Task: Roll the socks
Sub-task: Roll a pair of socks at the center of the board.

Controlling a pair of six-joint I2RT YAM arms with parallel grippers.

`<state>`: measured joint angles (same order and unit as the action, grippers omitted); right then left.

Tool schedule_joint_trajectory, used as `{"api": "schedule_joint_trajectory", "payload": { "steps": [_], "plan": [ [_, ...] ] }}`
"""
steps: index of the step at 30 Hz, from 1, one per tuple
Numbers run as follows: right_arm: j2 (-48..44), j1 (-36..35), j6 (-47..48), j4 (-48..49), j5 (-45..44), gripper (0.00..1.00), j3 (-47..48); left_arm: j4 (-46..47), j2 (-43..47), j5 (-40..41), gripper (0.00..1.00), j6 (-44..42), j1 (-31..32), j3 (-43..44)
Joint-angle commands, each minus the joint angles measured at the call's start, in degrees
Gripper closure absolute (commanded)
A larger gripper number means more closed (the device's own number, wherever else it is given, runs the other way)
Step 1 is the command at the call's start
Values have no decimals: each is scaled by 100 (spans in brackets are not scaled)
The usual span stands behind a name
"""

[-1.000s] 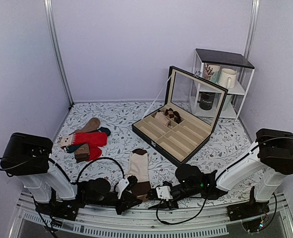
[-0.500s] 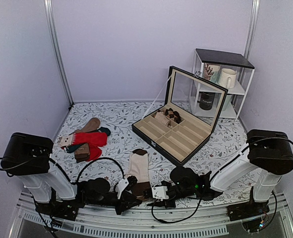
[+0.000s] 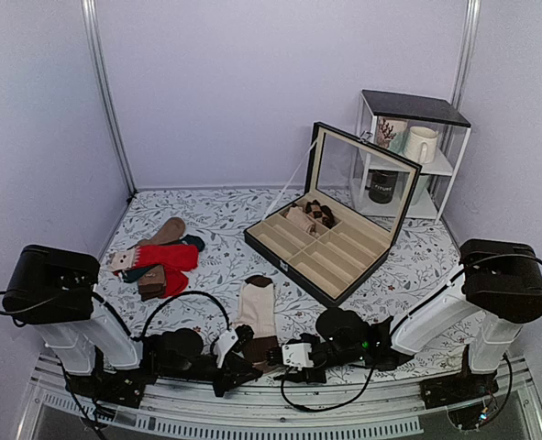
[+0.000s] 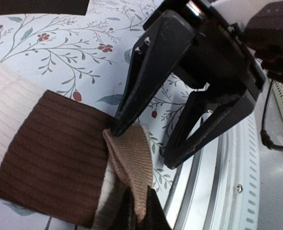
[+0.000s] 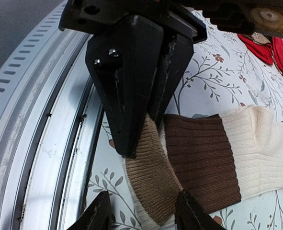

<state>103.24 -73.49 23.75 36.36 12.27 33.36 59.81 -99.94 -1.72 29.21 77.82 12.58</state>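
Reaches in low from the left with the left arm, forearm almost flat along the near table edge, wrist turned inward. Pinches with the left gripper, jaws closed tight on a tan fold at the near end of the socks. Mirrors that from the right with the right arm, likewise stretched low, wrist pointing at the left one. Straddles the same tan fold with the right gripper, jaws apart, one fingertip touching the knit by the brown band, the other down beside the fold; clamps nothing. Finds the socks flat on the flowered table, between the two wrists and the box, stacked as one. Runs their long axis near to far: dark brown end away toward the box, brown band and tan fold close by the rail. Lifts only the tan fold off the table.
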Motion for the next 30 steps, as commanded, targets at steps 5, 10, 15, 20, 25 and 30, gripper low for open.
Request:
{"api": "schedule_joint_trajectory", "payload": {
  "steps": [5,10,15,20,25,30],
  "plan": [
    [-100,-16,240,-92,-51,50,118,-936,-271,-308,100,58,-13,-232],
    [-181,38,318,-68,-79,48,209,-927,-283,-320,100,49,-23,-224],
    [-150,129,332,-190,178,49,289,-910,-289,-321,100,52,-30,-233],
    [14,134,209,-340,452,52,317,-877,-298,-327,100,67,-30,-251],
    [156,114,-46,-313,609,56,243,-875,-298,-341,100,58,-51,-249],
    [337,14,-257,-272,603,59,255,-859,-319,-365,100,58,-60,-250]
  ]
}}
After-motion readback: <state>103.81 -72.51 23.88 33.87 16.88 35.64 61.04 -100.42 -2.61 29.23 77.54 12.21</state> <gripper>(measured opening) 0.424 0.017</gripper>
